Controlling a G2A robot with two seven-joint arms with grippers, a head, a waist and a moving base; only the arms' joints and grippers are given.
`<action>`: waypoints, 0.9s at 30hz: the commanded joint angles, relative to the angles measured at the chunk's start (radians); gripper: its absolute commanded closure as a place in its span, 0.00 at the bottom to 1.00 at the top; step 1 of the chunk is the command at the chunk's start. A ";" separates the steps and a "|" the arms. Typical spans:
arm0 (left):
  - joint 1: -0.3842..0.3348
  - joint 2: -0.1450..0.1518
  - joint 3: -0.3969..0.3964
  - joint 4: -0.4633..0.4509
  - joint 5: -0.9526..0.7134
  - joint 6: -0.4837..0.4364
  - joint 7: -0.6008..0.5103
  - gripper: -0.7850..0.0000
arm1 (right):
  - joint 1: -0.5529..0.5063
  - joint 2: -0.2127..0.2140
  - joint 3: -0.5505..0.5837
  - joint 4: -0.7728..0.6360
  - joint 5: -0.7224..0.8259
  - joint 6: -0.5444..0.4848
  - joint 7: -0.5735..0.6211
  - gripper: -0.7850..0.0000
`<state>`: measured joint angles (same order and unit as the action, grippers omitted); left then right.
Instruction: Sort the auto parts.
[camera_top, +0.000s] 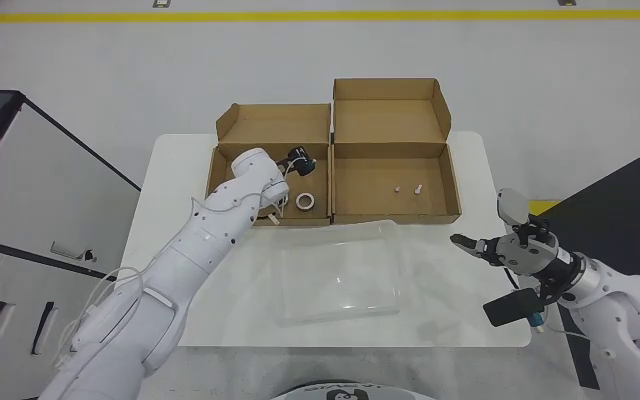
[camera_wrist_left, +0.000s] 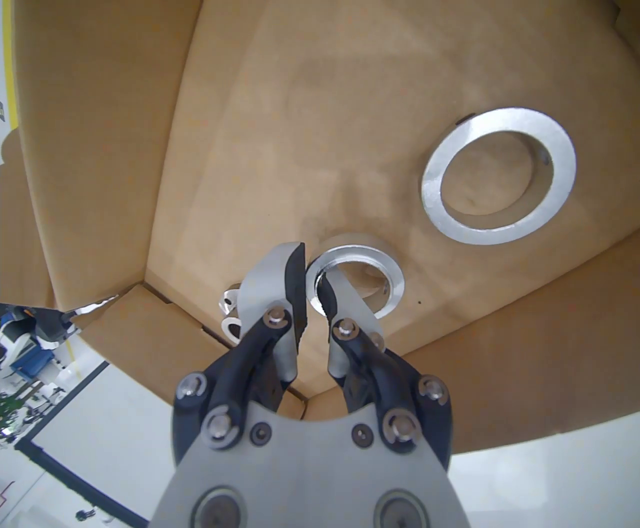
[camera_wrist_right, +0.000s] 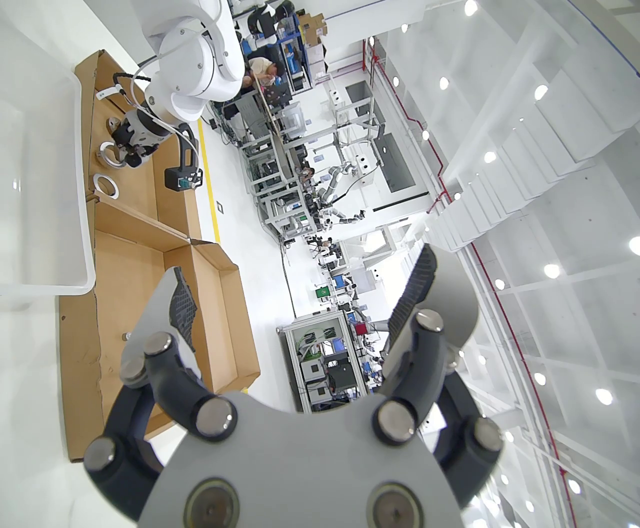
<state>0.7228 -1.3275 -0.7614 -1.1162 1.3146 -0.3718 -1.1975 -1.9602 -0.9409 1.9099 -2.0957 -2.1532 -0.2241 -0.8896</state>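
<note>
Brown cardboard box (camera_wrist_left: 240, 150) on the white table (camera_top: 455, 300): inside, my left claw (camera_wrist_left: 312, 274) pinches the rim of a small silver metal ring (camera_wrist_left: 392, 287), a larger silver ring (camera_wrist_left: 560, 170) nearby. My right claw (camera_wrist_right: 300, 260) gapes empty. Another metal part (camera_wrist_left: 227, 306) sits half hidden behind my finger.

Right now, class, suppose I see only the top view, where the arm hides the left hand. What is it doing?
Observer: The left hand pinches a small ring's rim, one finger inside, one outside.
Operator: Is that the ring I see?
Observer: No. Yours is the larger ring, lying flat, apart from it.
Operator: Anything else there?
Observer: A small metal part beside the hand, near the box corner.
</note>
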 joint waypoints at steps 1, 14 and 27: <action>0.001 -0.001 -0.001 0.000 0.001 -0.002 0.000 1.00 | 0.000 0.000 0.000 0.000 0.000 0.000 0.000 0.00; 0.006 -0.005 -0.011 0.002 0.003 -0.014 0.007 0.57 | 0.000 0.000 0.000 0.000 0.000 0.000 0.000 0.00; 0.029 0.000 -0.031 -0.074 0.026 -0.017 0.010 0.00 | 0.000 0.000 0.000 0.000 0.000 0.000 0.000 0.00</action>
<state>0.7483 -1.3287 -0.7906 -1.1845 1.3365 -0.3889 -1.1880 -1.9602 -0.9409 1.9099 -2.0957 -2.1532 -0.2241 -0.8896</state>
